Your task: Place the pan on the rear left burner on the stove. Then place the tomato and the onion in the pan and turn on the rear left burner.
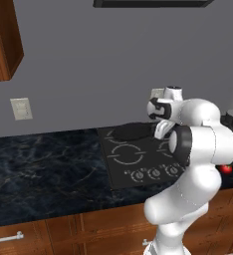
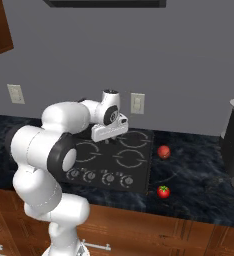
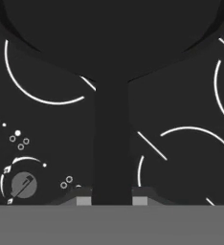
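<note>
1. Grey wall and dark marbled counter (image 1: 44,164) are forming the backdrop, with wooden cabinet fronts running along the lower edge of both base views.
2. The stove (image 2: 139,172) is sitting flush in the counter at mid-frame, its knobs (image 2: 108,178) lining the near edge.
3. The pan (image 1: 131,131) is lying over the back left part of the glass, at the centre of the left base view; in the hand view its black bowl (image 3: 114,33) is filling the upper frame, its handle (image 3: 112,143) running straight down the middle.
4. The gripper (image 3: 112,198) is clamping the pan's handle, one fingertip showing on each side at the bottom of the hand view.
5. The rear left burner is lying under the pan; its arcs cannot be told apart from the others.
6. The onion (image 2: 163,151) is resting on the counter just right of the stove, right of centre.
7. The tomato (image 2: 163,191) is sitting below it in the right base view, nearer the counter edge, apart from the onion.
</note>
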